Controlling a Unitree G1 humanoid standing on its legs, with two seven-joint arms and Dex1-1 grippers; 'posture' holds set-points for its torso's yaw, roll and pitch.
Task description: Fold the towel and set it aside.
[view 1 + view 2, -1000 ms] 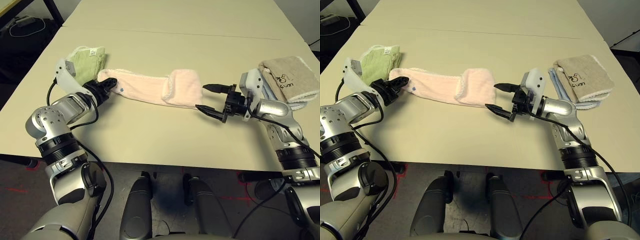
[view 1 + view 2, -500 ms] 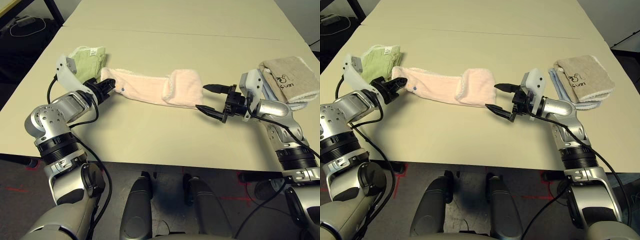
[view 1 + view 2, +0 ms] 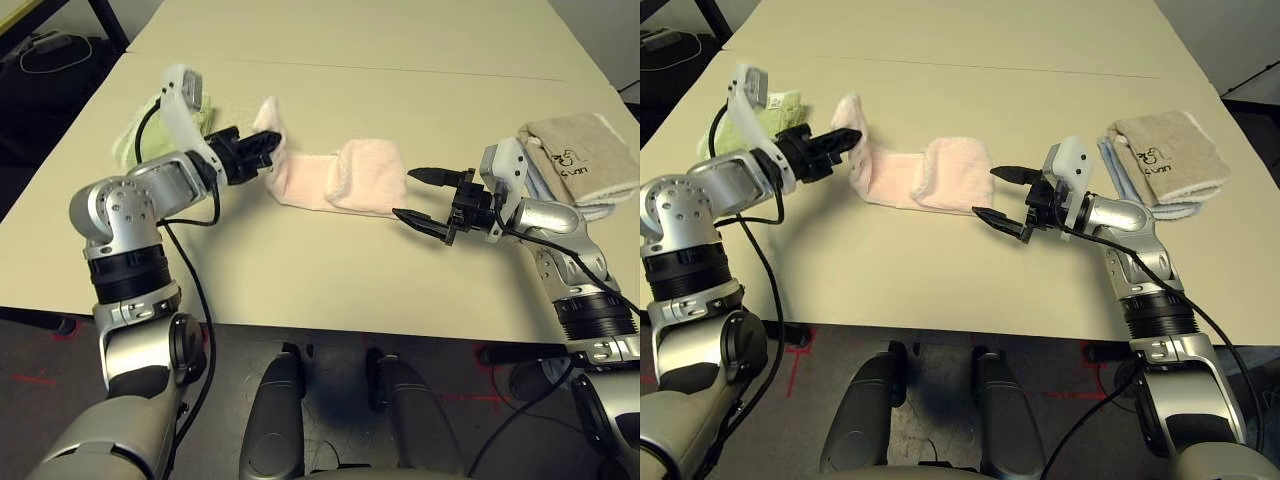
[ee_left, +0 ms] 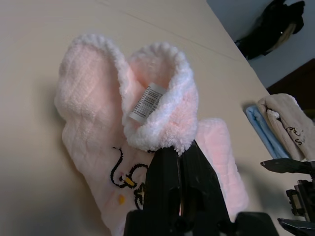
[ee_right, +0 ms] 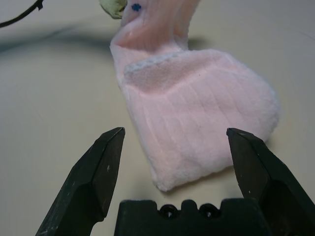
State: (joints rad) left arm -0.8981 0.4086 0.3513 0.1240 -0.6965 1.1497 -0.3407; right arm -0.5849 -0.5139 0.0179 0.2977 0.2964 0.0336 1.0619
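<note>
The pale pink towel (image 3: 330, 180) lies across the middle of the table, its right end folded over into a thick pad (image 5: 197, 113). My left gripper (image 3: 268, 148) is shut on the towel's left end and holds it lifted above the table, so that end curls up with its white edge and barcode tag (image 4: 146, 101) showing. The dark embroidered mark (image 4: 125, 173) sits just below the pinched edge. My right gripper (image 3: 416, 194) hovers open just right of the folded end, touching nothing.
A light green towel (image 3: 140, 125) lies behind my left arm at the table's left. At the right edge a beige towel with a dark mark (image 3: 583, 155) is stacked on a blue and white cloth (image 3: 1120, 170). A seam (image 3: 350, 68) crosses the far table.
My left gripper has risen and swung right with the towel's left end, pulling it off the table and shortening the flat strip. The right gripper has stayed put.
</note>
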